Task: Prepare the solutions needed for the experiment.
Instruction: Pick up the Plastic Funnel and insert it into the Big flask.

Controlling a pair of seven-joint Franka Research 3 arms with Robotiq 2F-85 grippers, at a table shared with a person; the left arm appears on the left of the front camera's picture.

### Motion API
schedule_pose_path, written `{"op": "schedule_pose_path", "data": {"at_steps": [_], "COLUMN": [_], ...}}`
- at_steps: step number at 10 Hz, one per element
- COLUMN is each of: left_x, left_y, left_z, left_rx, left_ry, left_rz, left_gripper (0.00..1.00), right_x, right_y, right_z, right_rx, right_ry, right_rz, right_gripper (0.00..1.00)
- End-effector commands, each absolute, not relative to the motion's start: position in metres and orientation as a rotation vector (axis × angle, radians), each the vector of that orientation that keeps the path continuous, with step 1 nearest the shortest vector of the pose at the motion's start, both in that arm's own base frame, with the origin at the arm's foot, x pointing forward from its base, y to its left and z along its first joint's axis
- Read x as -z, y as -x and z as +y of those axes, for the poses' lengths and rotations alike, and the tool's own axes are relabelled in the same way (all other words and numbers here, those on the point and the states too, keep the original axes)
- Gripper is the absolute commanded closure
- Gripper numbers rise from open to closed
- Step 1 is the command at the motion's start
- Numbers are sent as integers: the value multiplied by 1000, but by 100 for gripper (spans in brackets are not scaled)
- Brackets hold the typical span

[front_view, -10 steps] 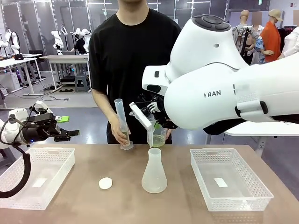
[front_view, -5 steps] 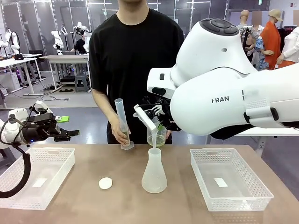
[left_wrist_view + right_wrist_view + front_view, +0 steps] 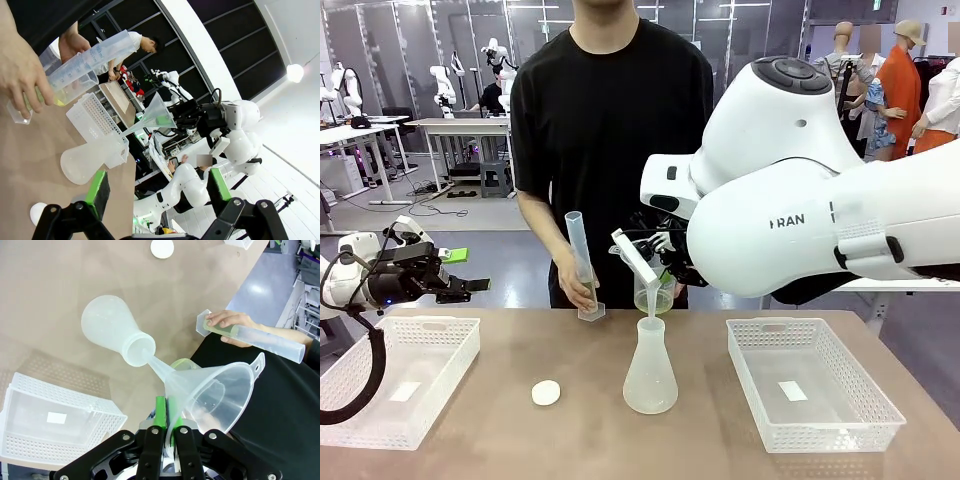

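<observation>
- The right gripper (image 3: 167, 415) is clamped tight on the rim of a clear funnel (image 3: 215, 390). The funnel's spout meets the mouth of the frosted flask (image 3: 107, 322) just ahead of the fingers.
- Beyond the funnel, a person's hand (image 3: 225, 320) holds a tilted graduated cylinder (image 3: 265, 340). The solutions (image 3: 220, 330), pale yellow-green, pool near the cylinder's base.
- The left gripper (image 3: 157, 185) has its jaws spread wide with nothing between them. The cylinder and flask lie well ahead of it.

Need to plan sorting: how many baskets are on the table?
2. The left basket sits at the table's left end, the right basket at its right end. None seems hidden.
</observation>
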State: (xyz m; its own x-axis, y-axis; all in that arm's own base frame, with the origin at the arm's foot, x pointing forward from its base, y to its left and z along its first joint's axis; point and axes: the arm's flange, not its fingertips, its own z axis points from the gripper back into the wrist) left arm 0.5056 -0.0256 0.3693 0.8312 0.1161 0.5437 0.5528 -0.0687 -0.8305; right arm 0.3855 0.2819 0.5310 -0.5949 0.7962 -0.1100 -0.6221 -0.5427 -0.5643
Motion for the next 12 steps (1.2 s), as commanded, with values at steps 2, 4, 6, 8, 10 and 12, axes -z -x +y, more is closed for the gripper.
{"op": "schedule_pose_path", "data": {"at_steps": [2,4,6,8,10,12], "left_x": [-369,-369,-369,-369,-369,-369], "left_y": [-504,-504,-504,-504,-504,-504], "left_z": [-26,-26,-26,-26,-26,-26], "left_rx": [398,398,398,398,398,398], "left_ry": [1599,1599,1599,1599,1599,1599], "left_rz": [-534,-534,-534,-534,-534,-534], "left_gripper": [0,0,0,0,0,0], "right_x": [-518,-511,-504,-494,-482,-476], "right_y": [-393,-392,-392,-394,-396,-397], "right_z": [279,280,282,281,281,282], "right_rx": [-2159,-2163,-2167,-2159,-2154,-2148], "right_ry": [400,384,378,361,337,317], "right_rz": [-663,-655,-652,-648,-646,-643], "right_gripper": [96,96,96,96,96,96]}}
